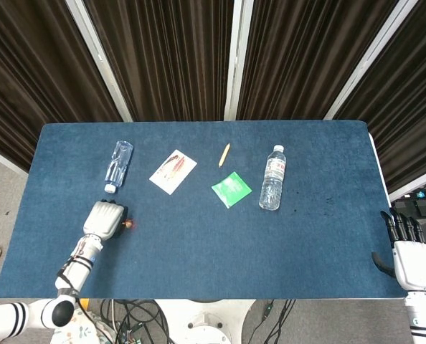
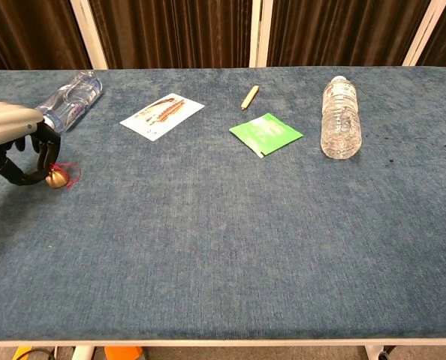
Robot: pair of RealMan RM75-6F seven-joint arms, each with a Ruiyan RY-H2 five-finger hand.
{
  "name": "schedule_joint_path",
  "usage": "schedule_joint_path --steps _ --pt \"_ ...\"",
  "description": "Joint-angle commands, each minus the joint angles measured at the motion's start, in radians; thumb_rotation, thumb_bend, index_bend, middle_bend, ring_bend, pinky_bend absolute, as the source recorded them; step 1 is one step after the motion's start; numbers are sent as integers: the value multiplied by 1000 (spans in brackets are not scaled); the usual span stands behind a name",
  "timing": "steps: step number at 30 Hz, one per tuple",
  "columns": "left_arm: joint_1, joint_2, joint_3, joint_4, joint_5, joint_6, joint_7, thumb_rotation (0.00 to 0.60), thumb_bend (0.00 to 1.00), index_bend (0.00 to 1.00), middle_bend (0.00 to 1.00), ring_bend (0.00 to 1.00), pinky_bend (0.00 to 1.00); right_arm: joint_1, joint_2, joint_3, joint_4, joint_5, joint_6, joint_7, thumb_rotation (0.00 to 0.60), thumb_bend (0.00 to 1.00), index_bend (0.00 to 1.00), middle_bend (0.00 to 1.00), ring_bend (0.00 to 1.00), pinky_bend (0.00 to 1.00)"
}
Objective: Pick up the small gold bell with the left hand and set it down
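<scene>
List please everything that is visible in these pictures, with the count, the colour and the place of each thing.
small gold bell: 1, gold with a red loop, near the left edge of the table, at the fingertips of the left hand
clear bottle: 1, transparent, lying at the far left
water bottle: 1, clear with a white label, lying right of centre
card: 1, white with a printed picture, right of the clear bottle
green packet: 1, green, centre
pencil: 1, tan, behind the green packet
table: 1, blue cloth top
curtains: dark brown, behind the table
left hand: 1, silver and black, fingers curled around the bell
right hand: 1, off the table's right edge, holding nothing
</scene>
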Motion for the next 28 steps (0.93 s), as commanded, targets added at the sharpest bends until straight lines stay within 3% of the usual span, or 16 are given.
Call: schedule_joint_path --steps 1,10,13,16,21,23,28 --pt "0 4 1 -3 3 2 -2 600 363 430 470 301 344 0 0 0 0 1 -1 0 600 187 0 0 0 12" --pt "27 72 6 -77 2 67 10 600 297 369 419 266 323 -2 3 2 -5 -1 6 1 600 187 0 0 0 12" --pt "83 119 27 -132 36 160 -4 600 287 363 388 252 310 -6 5 3 -4 -1 14 4 600 187 0 0 0 12" --pt "181 143 58 -148 135 321 -74 600 285 334 346 216 280 -9 5 3 0 -2 19 9 600 187 0 0 0 11" --pt "351 116 116 22 383 565 -361 600 255 249 218 113 205 -12 8 2 -9 -19 35 12 600 187 0 0 0 11" --pt "399 111 129 86 423 610 -452 600 230 214 181 88 189 -14 8 1 -17 -27 45 8 600 187 0 0 0 11" --pt "455 117 142 150 450 619 -528 600 189 191 167 78 163 -19 6 -6 -30 -34 50 -7 600 187 0 0 0 12"
